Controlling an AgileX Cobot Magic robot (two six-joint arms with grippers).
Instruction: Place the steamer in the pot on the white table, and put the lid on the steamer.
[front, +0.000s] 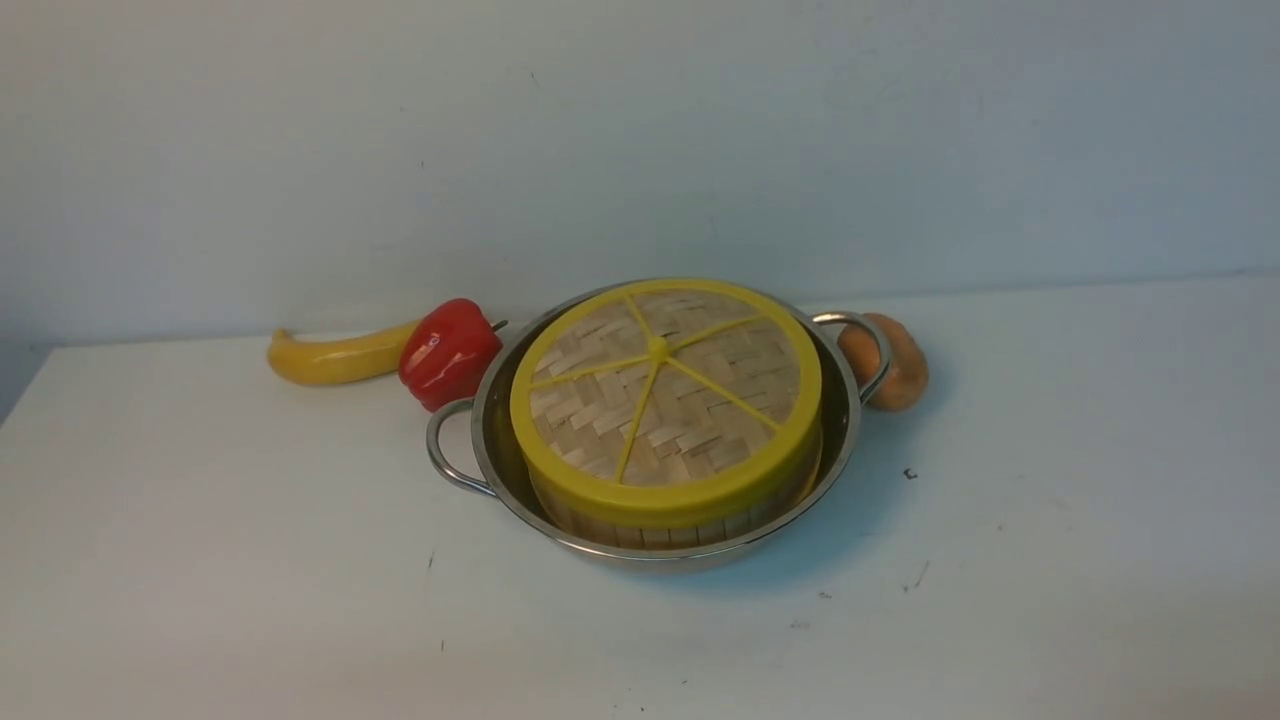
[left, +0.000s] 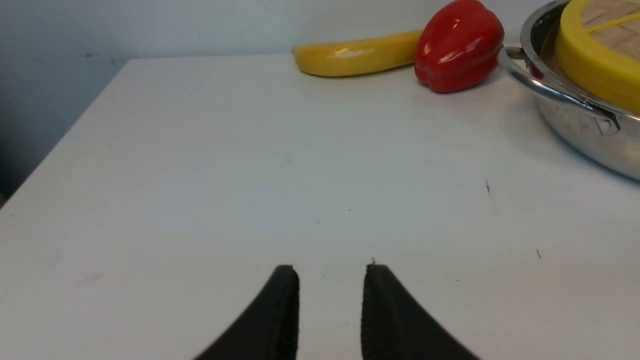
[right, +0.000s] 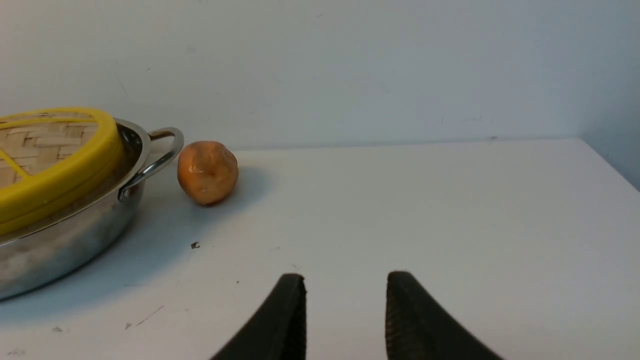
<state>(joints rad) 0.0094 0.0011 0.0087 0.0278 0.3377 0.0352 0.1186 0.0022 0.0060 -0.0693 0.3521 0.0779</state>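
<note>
On the white table (front: 200, 560), well ahead of both sets of jaws, which stand parted over bare surface gripping nothing, the lid (front: 665, 385) caps the steamer (front: 660, 528) inside the pot (front: 800, 500).

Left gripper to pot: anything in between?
Nothing. In the left wrist view only bare white table lies between the open left gripper and the pot. The red pepper sits farther back, beside the pot's handle.

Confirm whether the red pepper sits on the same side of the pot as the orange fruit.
No, the red pepper lies left of the pot, the orange fruit right.
</note>
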